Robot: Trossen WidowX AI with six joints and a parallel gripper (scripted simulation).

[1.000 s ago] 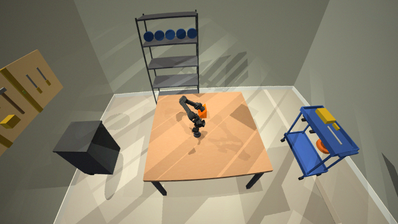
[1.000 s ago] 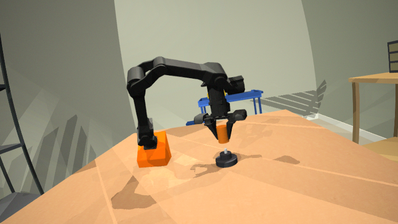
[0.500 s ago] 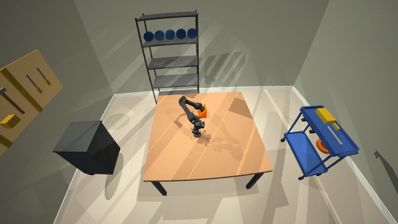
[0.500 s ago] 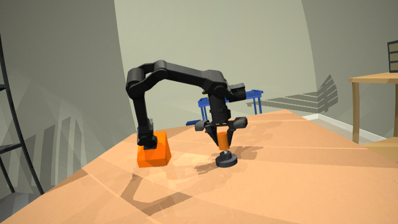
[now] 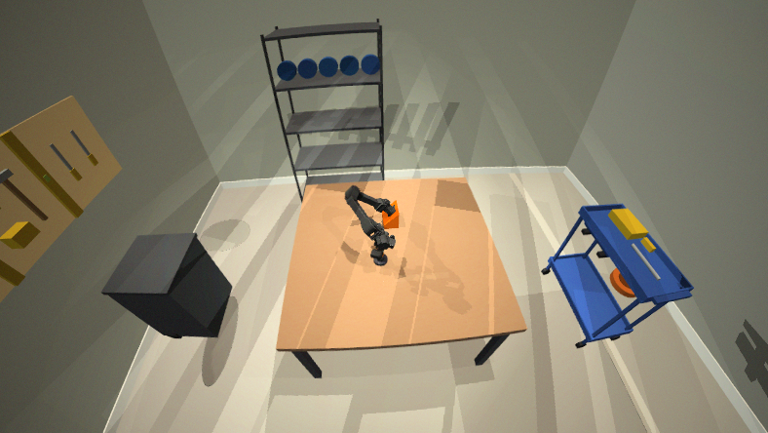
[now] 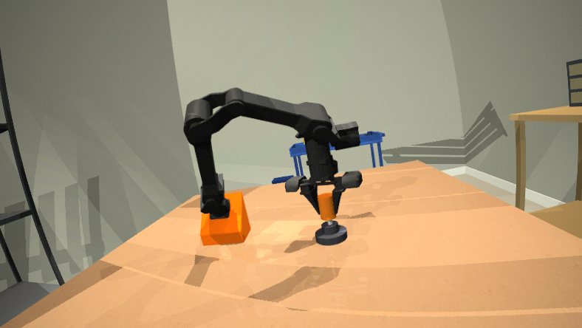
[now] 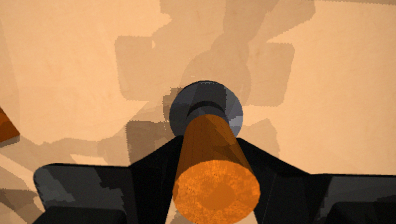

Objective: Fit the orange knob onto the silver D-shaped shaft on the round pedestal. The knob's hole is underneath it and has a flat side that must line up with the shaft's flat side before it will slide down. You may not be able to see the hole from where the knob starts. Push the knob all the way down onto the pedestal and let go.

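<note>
The orange knob [image 6: 326, 207] [image 7: 216, 192] is an upright cylinder held between the two black fingers of my gripper [image 6: 327, 212] [image 7: 208, 141], which is shut on it. The dark round pedestal [image 6: 331, 237] [image 7: 202, 91] [image 5: 380, 261] stands on the table directly below, with a narrower collar on top. A short silver bit of the shaft [image 6: 329, 222] shows between the knob's lower end and the collar. The knob is not down on the pedestal. The hole under the knob and the flat side of the shaft are hidden, so their alignment cannot be told.
The arm's orange base block [image 6: 224, 230] [image 5: 391, 221] stands on the wooden table [image 5: 343, 317] [image 6: 428, 293] behind the pedestal in the top view. A blue cart [image 5: 580, 290], a dark cabinet [image 5: 166, 279] and a shelf rack [image 5: 335, 118] stand away from the table.
</note>
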